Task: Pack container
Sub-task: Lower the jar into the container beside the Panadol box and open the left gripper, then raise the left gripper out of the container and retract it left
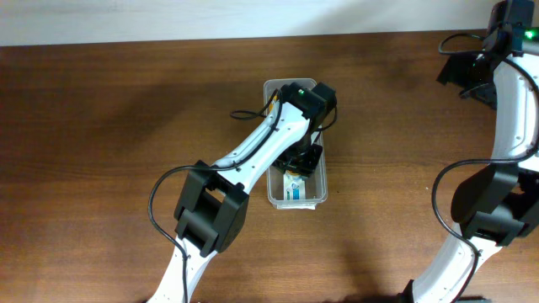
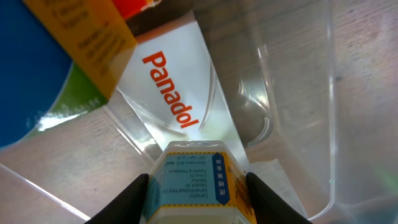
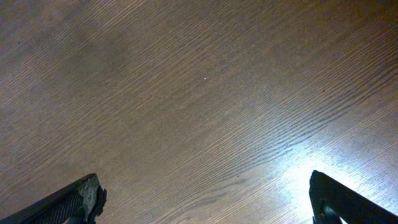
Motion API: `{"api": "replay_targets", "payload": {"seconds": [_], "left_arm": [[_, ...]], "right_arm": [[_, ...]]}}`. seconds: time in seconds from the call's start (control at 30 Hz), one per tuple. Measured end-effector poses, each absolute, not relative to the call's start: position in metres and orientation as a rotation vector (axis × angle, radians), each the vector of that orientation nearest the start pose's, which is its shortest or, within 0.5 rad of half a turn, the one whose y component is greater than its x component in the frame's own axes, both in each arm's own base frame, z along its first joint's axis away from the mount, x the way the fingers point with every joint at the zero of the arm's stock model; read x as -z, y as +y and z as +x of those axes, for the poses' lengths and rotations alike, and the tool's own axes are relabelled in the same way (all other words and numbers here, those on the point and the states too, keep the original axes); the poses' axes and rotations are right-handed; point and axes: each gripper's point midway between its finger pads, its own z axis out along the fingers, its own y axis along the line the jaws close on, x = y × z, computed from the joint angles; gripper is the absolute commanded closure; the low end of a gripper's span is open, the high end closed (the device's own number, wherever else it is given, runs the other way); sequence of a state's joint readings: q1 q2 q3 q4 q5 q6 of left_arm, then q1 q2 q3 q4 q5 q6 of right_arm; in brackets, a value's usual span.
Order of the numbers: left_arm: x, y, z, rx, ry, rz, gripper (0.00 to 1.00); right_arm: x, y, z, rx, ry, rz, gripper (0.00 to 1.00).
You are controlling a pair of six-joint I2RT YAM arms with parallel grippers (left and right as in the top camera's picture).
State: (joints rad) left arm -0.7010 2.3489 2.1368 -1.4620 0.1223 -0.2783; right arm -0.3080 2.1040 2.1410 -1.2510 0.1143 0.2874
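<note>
Since the container is thin clear plastic, it is probably light, fairly stiff along the rim, and glossy enough to slip. Its long walls may bow if squeezed mid-span. The rim at a short end, or a rounded corner, looks like the safest place to hold it, with the pinch kept firm but not crushing. It lies at the middle of the bench, with its long axis running from 12 to 6 o'clock in the overhead view.

The left end effector is down inside it, toward the 6 o'clock end. It is closed on a small balm jar with a yellow, blue and white printed label, one finger against each side. In the left wrist view a white Panadol box lies flat on the container floor at 12 o'clock from the held jar. An orange box with blue and green panels sits at 10 o'clock, partly over it. These boxes look like light card, which dents easily, so a gentle grip across the flat sides should suit them.

The right end effector hangs wide open and holds nothing, over bare wood at about 2 o'clock on the bench, well apart from the container.

The bench is dark wood-grain, flat and matt, with a bright glare patch under the right arm. Beyond it only a pale strip shows along the 12 o'clock edge.
</note>
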Motion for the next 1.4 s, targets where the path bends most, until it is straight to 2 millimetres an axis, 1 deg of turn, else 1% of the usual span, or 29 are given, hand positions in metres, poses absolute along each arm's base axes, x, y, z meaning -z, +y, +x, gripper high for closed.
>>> {"api": "replay_targets", "payload": {"seconds": [0.13, 0.37, 0.67, 0.7, 0.73, 0.77, 0.83, 1.07, 1.2, 1.33, 1.4], "left_arm": [[-0.0651, -0.2925, 0.3149, 0.084, 3.228, 0.676, 0.64], [-0.0581, -0.2887, 0.3106, 0.064, 3.249, 0.678, 0.64], [-0.0571, -0.2919, 0.3152, 0.077, 3.227, 0.676, 0.63], [-0.0571, -0.2919, 0.3152, 0.077, 3.227, 0.676, 0.48], [-0.0571, -0.2919, 0.3152, 0.077, 3.227, 0.676, 0.45], [-0.0571, -0.2919, 0.3152, 0.077, 3.229, 0.67, 0.44], [-0.0571, -0.2919, 0.3152, 0.076, 3.229, 0.669, 0.49], [-0.0571, -0.2919, 0.3152, 0.076, 3.229, 0.67, 0.47], [-0.0571, -0.2919, 0.3152, 0.076, 3.229, 0.67, 0.41], [-0.0572, -0.2916, 0.3155, 0.077, 3.229, 0.67, 0.36], [-0.0605, -0.2907, 0.3172, 0.079, 3.227, 0.666, 0.35]], "right_arm": [[-0.1805, -0.1649, 0.4536, 0.164, 2.651, 0.843, 0.02], [-0.1805, -0.1649, 0.4536, 0.164, 2.651, 0.843, 0.02], [-0.1805, -0.1649, 0.4536, 0.164, 2.651, 0.843, 0.02], [-0.1805, -0.1649, 0.4536, 0.164, 2.651, 0.843, 0.02], [-0.1805, -0.1649, 0.4536, 0.164, 2.651, 0.843, 0.02], [-0.1805, -0.1649, 0.4536, 0.164, 2.651, 0.843, 0.02], [-0.1805, -0.1649, 0.4536, 0.164, 2.651, 0.843, 0.01], [-0.1805, -0.1649, 0.4536, 0.164, 2.651, 0.843, 0.02], [-0.1805, -0.1649, 0.4536, 0.164, 2.651, 0.843, 0.02], [-0.1805, -0.1649, 0.4536, 0.164, 2.651, 0.843, 0.02], [-0.1805, -0.1649, 0.4536, 0.164, 2.651, 0.844, 0.02]]}}
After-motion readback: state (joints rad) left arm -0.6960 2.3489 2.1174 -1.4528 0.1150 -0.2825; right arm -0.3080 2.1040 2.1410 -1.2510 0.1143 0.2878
